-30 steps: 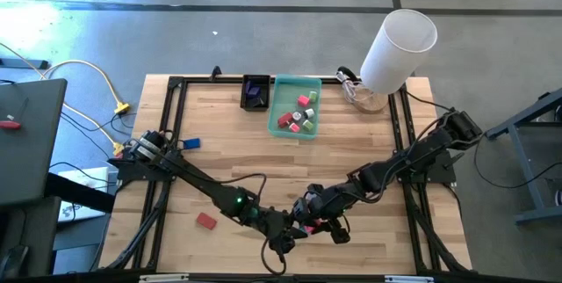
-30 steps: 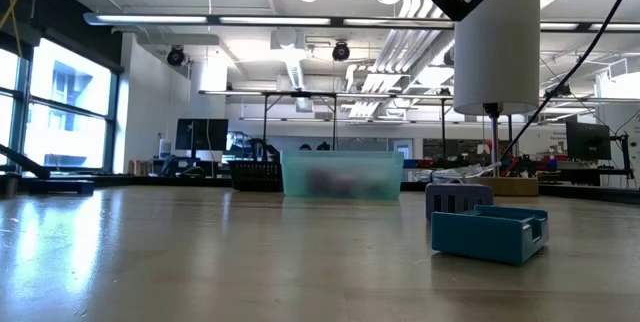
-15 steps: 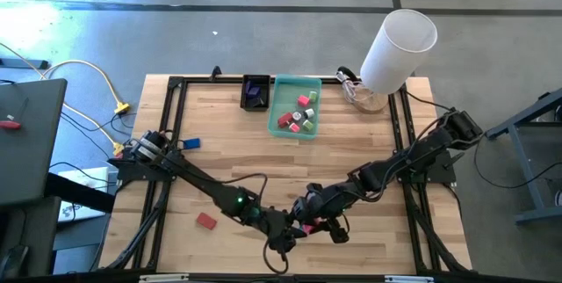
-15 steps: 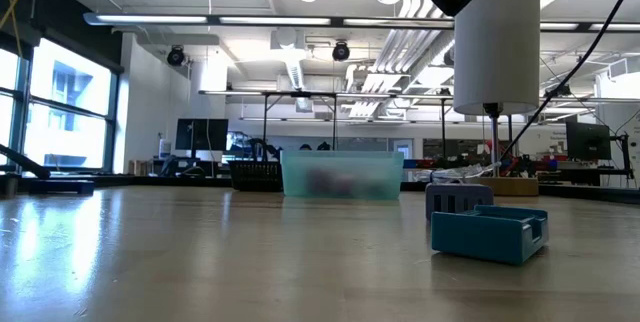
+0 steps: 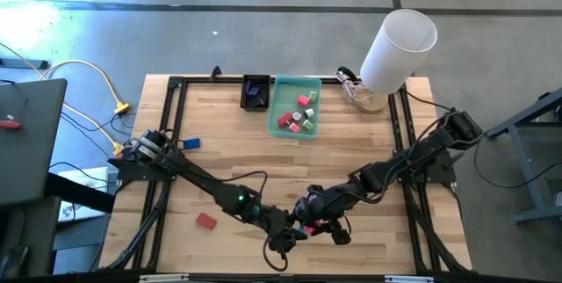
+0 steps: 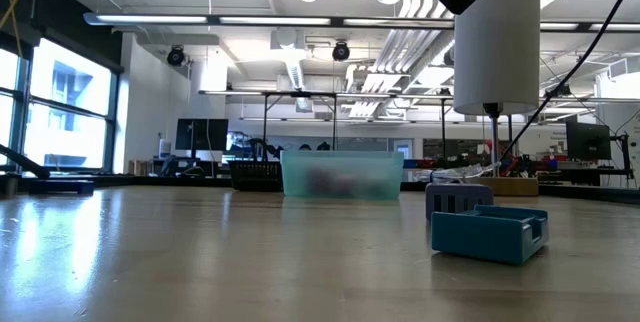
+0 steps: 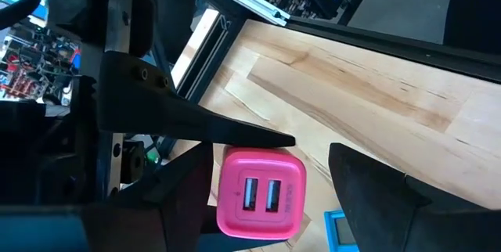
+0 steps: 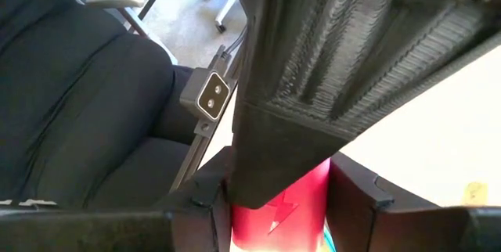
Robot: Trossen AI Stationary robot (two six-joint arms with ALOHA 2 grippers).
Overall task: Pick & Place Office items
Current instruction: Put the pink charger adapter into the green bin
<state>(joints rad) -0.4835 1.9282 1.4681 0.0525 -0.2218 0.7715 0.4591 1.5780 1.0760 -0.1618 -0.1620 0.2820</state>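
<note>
Right gripper [image 5: 309, 227]: you have it well above the near part of the table, its two dark fingers closed partway on a small pink block with two slots in one face [image 7: 261, 192]; the left wrist view shows the block pinched between them.
Left gripper [image 5: 283, 241]: it sits right against your right gripper, its fingers [image 7: 376, 197] spread wide on either side of the pink block, with a gap showing on one side, so you are not gripping with it.
Pink block, other views: in the right wrist view you see its reddish-pink face [image 8: 286, 205] between the fingers; in the high view only a pink sliver shows where the two grippers meet.
Nearest loose piece: a small red flat block [image 5: 206, 221] lies on the wooden table [image 5: 228, 156] to the left of the grippers.
Farther out: a small blue piece [image 5: 191, 143] lies near the left arm's base.
Far edge: a translucent green rectangular tray [image 5: 295, 105] holds several red, pink and white pieces; a small black tray [image 5: 255, 91] touches its left side.
Far right corner: a tall white cylinder [image 5: 399, 47] stands well apart from the grippers.
</note>
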